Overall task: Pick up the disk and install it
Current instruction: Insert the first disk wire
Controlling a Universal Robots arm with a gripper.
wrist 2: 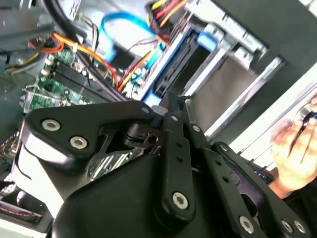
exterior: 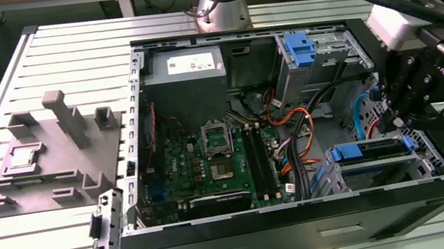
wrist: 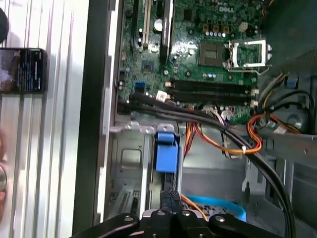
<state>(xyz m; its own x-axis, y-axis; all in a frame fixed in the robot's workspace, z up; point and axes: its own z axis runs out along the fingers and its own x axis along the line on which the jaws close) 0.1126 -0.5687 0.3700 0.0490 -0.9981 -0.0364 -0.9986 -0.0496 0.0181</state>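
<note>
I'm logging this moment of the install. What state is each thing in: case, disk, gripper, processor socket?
Computer case: lying on its side, side panel off, open.
Disk: in its blue carrier, sitting in the drive bay, not gripped.
Gripper: shut, holding nothing, near the disk.
Processor socket: cover plate flipped open.

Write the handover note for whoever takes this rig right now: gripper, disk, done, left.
Gripper: low over the front corner of the open black computer case, just above the metal drive bay; whether it holds anything cannot be told.
Disk: the flat grey hard drive in its bright blue plastic carrier lies in that bay, at the exterior view's right.
Done: disk is in the bay.
Left: full seating not confirmed.
</note>
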